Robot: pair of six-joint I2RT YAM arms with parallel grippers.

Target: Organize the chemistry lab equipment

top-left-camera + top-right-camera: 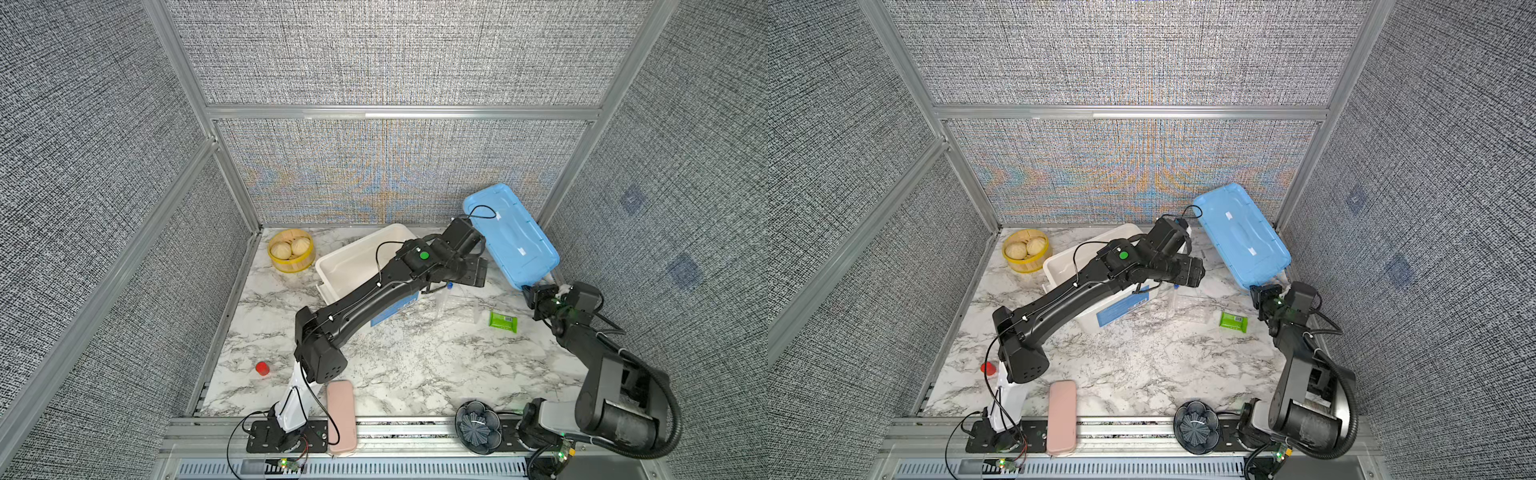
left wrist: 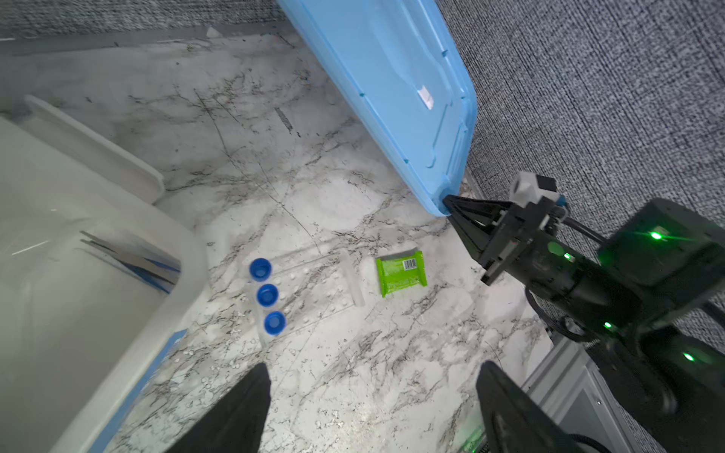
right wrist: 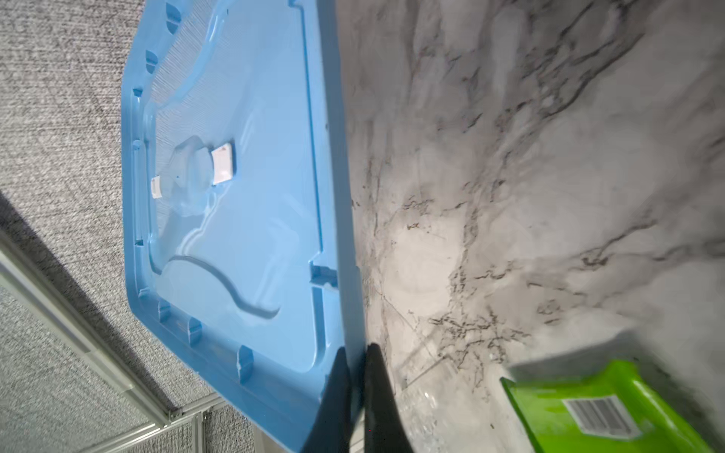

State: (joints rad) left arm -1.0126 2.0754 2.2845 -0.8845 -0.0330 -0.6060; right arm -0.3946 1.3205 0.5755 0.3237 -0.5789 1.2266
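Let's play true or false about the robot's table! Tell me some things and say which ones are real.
1. The right gripper pinches a corner of the blue lid. True.
2. The left gripper is holding a tube. False: it is open and empty.
3. Three blue-capped tubes stand in the clear rack. True.
4. Tweezers lie in the white bin. True.
5. The green packet lies inside the white bin. False: it lies on the table beside the rack.
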